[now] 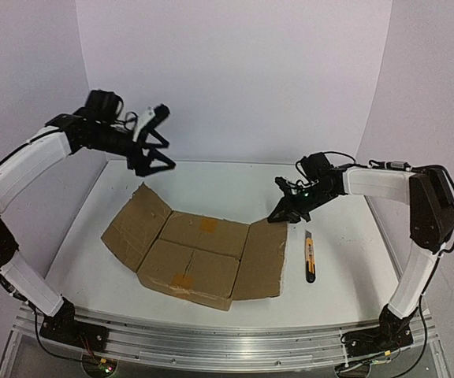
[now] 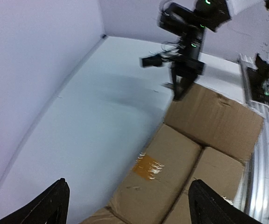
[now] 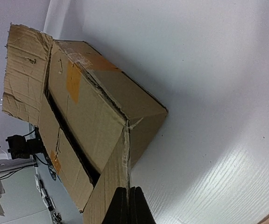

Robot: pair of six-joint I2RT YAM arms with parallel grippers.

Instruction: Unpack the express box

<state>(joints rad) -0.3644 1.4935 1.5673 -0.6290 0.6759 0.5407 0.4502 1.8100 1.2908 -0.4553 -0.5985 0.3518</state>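
The express box is a shallow brown cardboard box in the middle of the table, with brownish tape patches; its left and right side flaps are folded out. My right gripper is shut on the far corner of the box's right flap, its fingers pinching the flap's edge. My left gripper is open and empty, held high above the table's far left, clear of the box. In the left wrist view the box lies below, between the open fingers. No white label shows.
A yellow and black utility knife lies on the table right of the box. White walls close the back and sides. The metal rail with the arm bases runs along the near edge.
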